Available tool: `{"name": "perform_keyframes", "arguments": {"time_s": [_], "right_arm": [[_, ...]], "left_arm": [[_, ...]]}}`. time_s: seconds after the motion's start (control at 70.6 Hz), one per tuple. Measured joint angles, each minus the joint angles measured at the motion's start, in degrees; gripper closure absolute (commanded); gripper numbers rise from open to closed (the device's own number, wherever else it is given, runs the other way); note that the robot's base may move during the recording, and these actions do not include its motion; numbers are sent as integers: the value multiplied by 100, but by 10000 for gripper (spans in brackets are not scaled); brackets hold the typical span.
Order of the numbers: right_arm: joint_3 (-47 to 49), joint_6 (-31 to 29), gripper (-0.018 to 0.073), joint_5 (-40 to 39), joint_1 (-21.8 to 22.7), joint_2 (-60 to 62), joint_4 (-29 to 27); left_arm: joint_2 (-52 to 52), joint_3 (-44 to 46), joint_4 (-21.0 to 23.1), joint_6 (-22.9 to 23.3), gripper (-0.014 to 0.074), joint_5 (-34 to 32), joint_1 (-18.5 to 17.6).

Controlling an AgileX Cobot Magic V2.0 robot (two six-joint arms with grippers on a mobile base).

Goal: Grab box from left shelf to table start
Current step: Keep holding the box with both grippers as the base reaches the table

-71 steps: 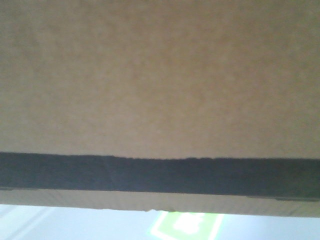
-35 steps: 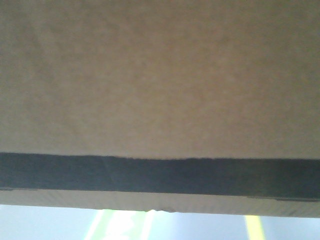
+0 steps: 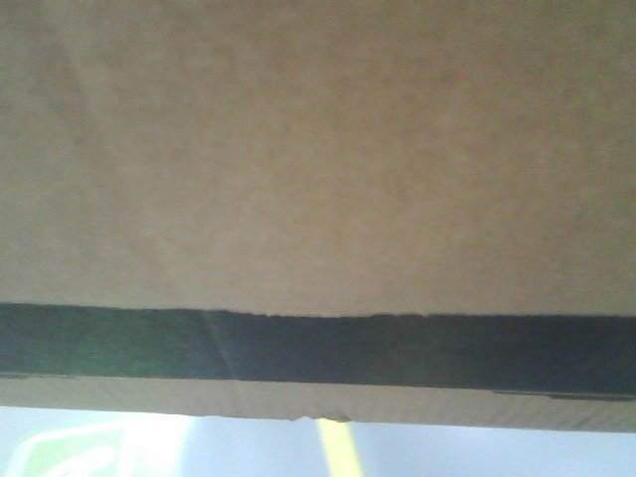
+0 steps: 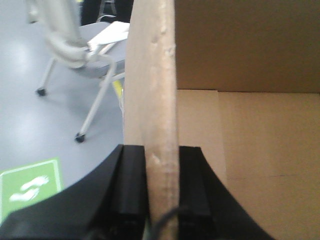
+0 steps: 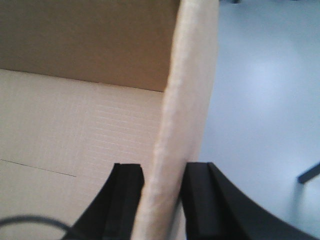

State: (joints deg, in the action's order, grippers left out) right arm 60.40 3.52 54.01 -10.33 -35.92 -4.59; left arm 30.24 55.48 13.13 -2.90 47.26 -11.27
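The brown cardboard box (image 3: pixel 318 159) fills the front view, with its black printed band (image 3: pixel 397 348) low across it. In the left wrist view my left gripper (image 4: pixel 161 152) is shut on the box's left wall (image 4: pixel 152 75), with one black jaw on each side and the open inside of the box (image 4: pixel 260 150) to the right. In the right wrist view my right gripper (image 5: pixel 162 172) is shut on the box's right wall (image 5: pixel 192 75). The box is held above the floor. The left shelf and the table are out of view.
Grey floor lies below the box. An office chair (image 4: pixel 85 50) on castors stands to the left, with a green floor sign (image 4: pixel 30 185) near it. In the front view a green marking (image 3: pixel 70 452) and a yellow line (image 3: pixel 343 452) show under the box. A dark leg (image 5: pixel 310 172) is at the right.
The box stays fixed in the front view, while the green and yellow floor markings under it have slid to the left. Both grippers keep their hold.
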Motion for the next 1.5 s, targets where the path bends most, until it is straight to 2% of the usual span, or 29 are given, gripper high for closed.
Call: {"name": "perform_keyframes", "arguments": {"time_s": [1.501], "right_arm": [[0,0,501,0,0,0,10]], "left_arm": [[21,0,0,0,699,0,0]]}}
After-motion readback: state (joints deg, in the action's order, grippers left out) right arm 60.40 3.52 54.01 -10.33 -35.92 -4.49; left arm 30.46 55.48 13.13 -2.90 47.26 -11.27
